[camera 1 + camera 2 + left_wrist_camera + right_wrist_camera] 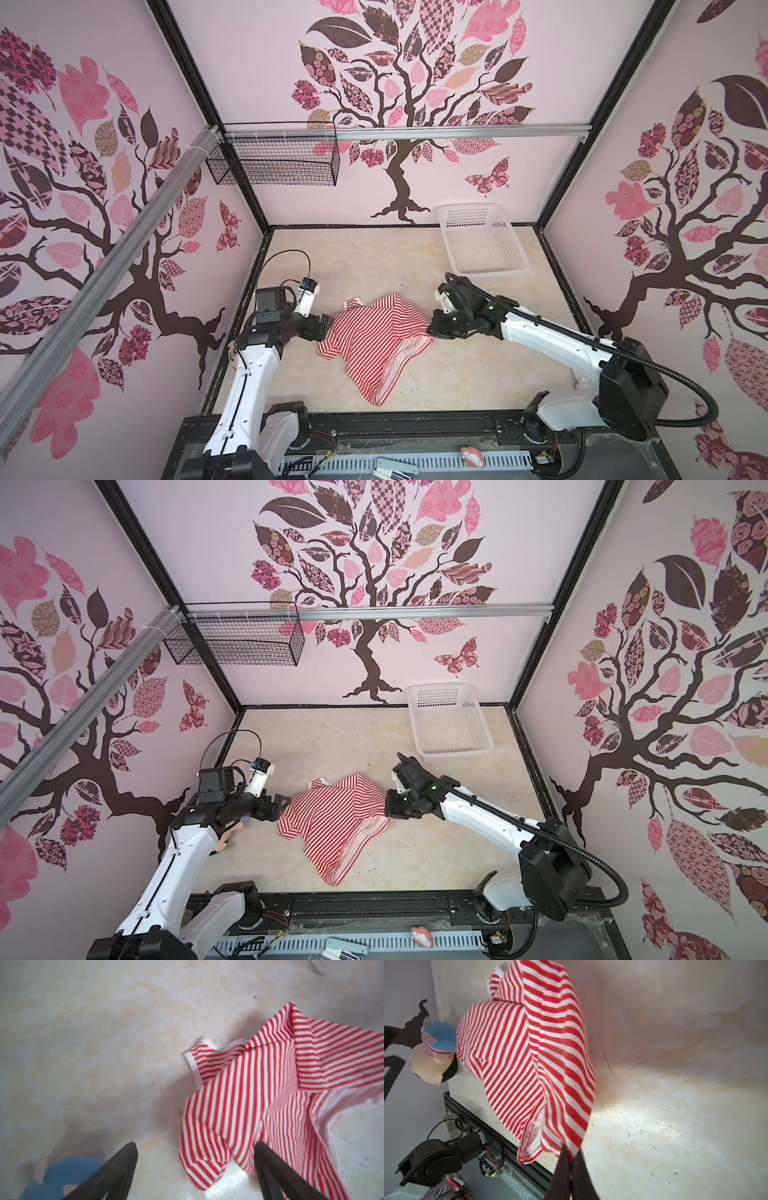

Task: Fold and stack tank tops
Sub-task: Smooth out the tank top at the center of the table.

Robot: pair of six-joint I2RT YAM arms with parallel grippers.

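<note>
Right claw (571, 1148) is pinched shut on the tank top (529, 1053), its two dark fingers (563, 1167) pressed together with a corner of striped hem caught between them. From that grip the fabric rises off the table (374, 257) and hangs in loose folds, with the pale inner side of the hem showing just beside the fingers.

Left claw (195, 1144) stands wide open and holds nothing. In its wrist view, one finger (276, 1169) is over the near edge of the top and the other finger is over bare table.

In both top views the top (370, 340) (328, 820) lies crumpled in the middle of the table, between the two claws. The left claw (326, 324) sits just beside its left edge and the right claw (430, 328) is at its right edge. A strap with white trim (194, 1064) pokes out on the far left side, and a long point of cloth trails toward the near rail.

A white basket (465, 216) sits in the far right corner, well apart from the top. A plush toy (436, 1049) with blue pants lies by the left wall, under the left arm. A wire basket (274, 162) hangs on the back wall.
</note>
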